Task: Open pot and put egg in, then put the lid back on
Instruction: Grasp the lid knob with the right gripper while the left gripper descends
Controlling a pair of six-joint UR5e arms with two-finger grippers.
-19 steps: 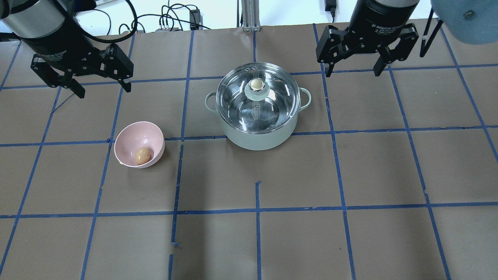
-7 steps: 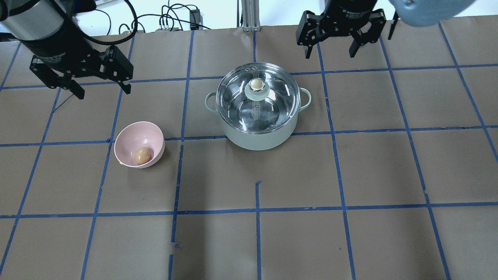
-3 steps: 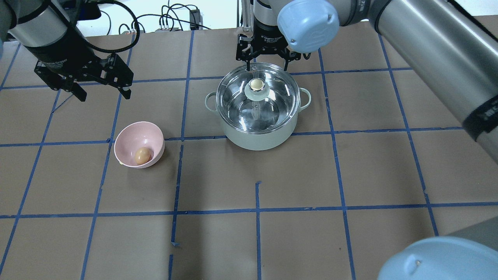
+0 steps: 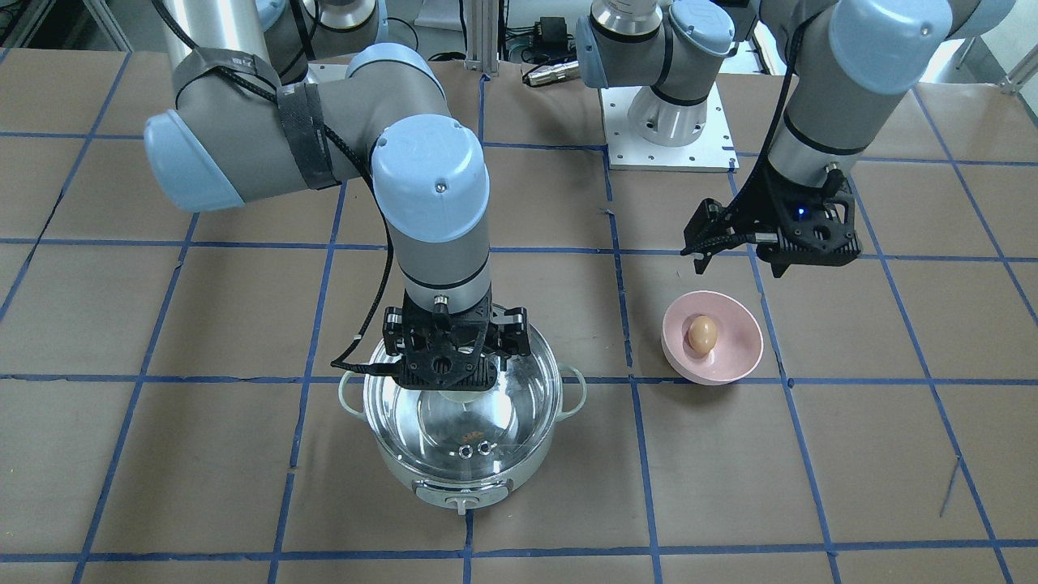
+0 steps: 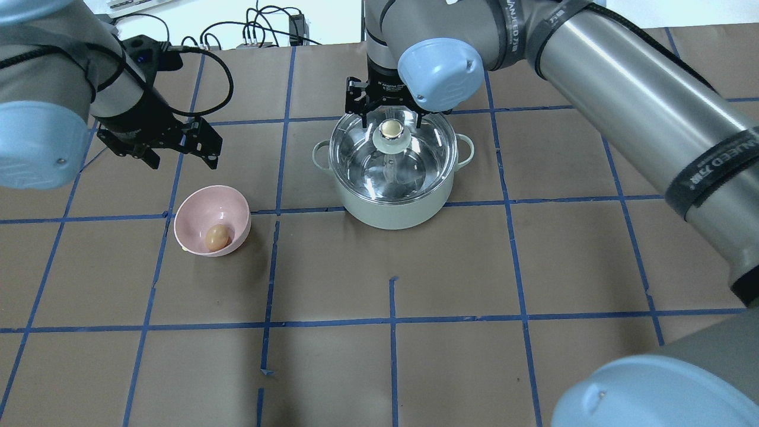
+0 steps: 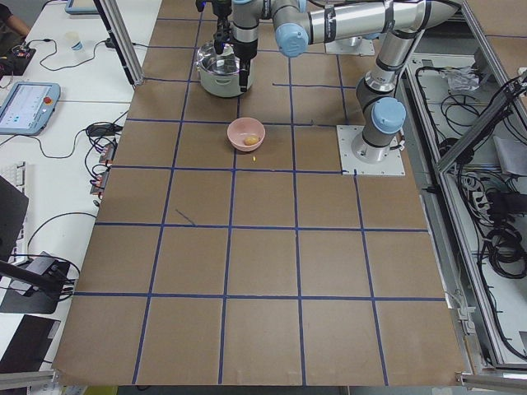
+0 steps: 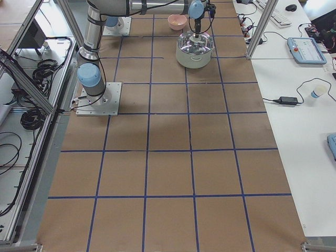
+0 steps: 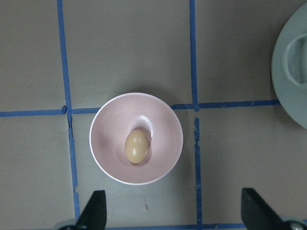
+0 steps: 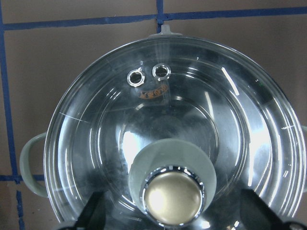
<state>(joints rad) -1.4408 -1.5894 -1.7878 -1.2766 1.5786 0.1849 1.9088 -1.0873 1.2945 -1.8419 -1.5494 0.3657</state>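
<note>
Right hand point(image 9: 175, 215), spread apart, flanks the cream knob point(image 9: 172, 195) of the clear glass dome lid point(image 9: 235, 120) on the round mint-white pot point(image 5: 385, 216); left hand point(image 8: 175, 206), also apart, hovers over the small light-brown egg point(image 8: 136, 146).

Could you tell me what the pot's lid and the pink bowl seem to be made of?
The domed clear lid looks like glass: transparent, with sharp reflections. Its knob shows a shiny chrome-like ring. The round pink bowl seems matte plastic, though ceramic is possible.
</note>
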